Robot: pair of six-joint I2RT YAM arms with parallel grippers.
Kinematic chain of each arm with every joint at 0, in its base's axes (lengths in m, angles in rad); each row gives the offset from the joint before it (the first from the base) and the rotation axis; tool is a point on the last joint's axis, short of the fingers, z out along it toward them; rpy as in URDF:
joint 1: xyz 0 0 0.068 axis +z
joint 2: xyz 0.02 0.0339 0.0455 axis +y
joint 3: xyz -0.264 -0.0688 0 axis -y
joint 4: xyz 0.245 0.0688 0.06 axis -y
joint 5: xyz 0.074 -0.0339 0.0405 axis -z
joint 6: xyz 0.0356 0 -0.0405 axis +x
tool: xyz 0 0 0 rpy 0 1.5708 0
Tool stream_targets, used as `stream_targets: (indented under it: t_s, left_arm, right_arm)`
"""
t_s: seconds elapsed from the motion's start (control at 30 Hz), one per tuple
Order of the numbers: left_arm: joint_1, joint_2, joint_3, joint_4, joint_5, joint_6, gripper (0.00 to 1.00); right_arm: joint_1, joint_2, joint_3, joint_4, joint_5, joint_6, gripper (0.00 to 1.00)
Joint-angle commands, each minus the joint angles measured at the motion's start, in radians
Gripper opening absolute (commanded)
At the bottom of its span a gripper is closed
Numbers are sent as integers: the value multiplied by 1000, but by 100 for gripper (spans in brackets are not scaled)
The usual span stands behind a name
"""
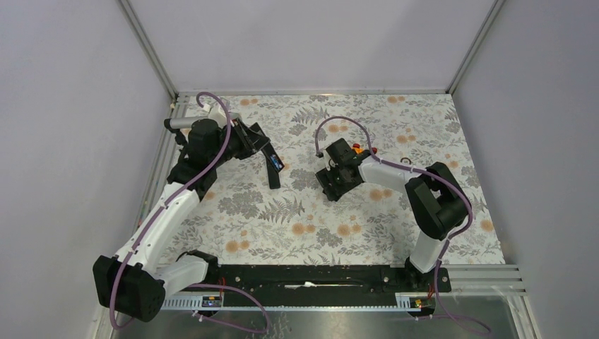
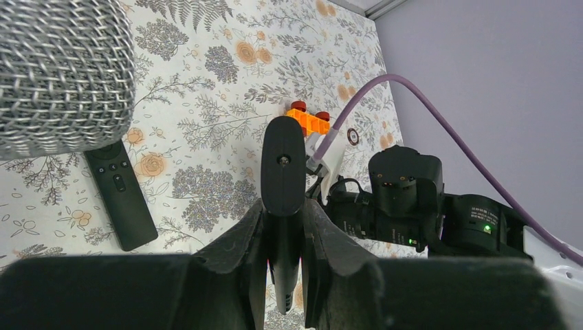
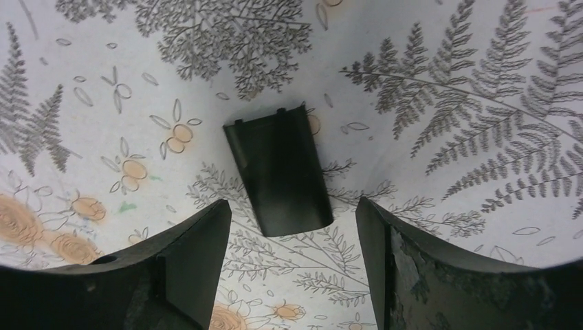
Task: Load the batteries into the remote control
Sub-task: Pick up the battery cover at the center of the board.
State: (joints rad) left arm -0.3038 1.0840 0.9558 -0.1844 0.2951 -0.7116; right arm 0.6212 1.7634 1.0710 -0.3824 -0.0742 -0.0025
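My left end effector (image 2: 283, 223) clamps the long slim black remote control (image 2: 282, 165); my right end effector (image 3: 293, 214) hangs, jaws apart, over a small black cover (image 3: 278, 165).

black cover (image 3: 278, 168) flat | cloth (image 3: 447, 137) free both sides | right pincer (image 3: 292, 206) spread, flanking it

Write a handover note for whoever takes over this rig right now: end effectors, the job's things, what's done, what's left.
Left end effector: shut on the remote control.
Right end effector: open, over the battery cover, which lies loose on the table.
Batteries visible in the remote's open compartment.
Done: cover is off the remote.
Left: refit the cover.
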Motion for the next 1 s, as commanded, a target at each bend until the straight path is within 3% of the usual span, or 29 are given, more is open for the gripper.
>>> stream_targets:
  t_s: [0.0, 0.23, 0.5, 0.7, 0.97]
  left_arm:
    - [12, 1, 9, 77, 26, 4, 0]
    - [20, 17, 17, 80, 34, 5, 0]
    - [25, 39, 22, 93, 48, 3, 0]
    - [25, 61, 13, 103, 61, 7, 0]
    - [18, 116, -33, 177, 90, -35, 0]
  right_arm:
    - [2, 27, 61, -47, 99, -21, 74]
    - [37, 78, 87, -100, 27, -53, 57]
    - [49, 103, 103, -110, 57, -45, 43]
    - [50, 70, 89, -59, 126, -4, 40]
    - [49, -105, 11, 1, 135, 115, 38]
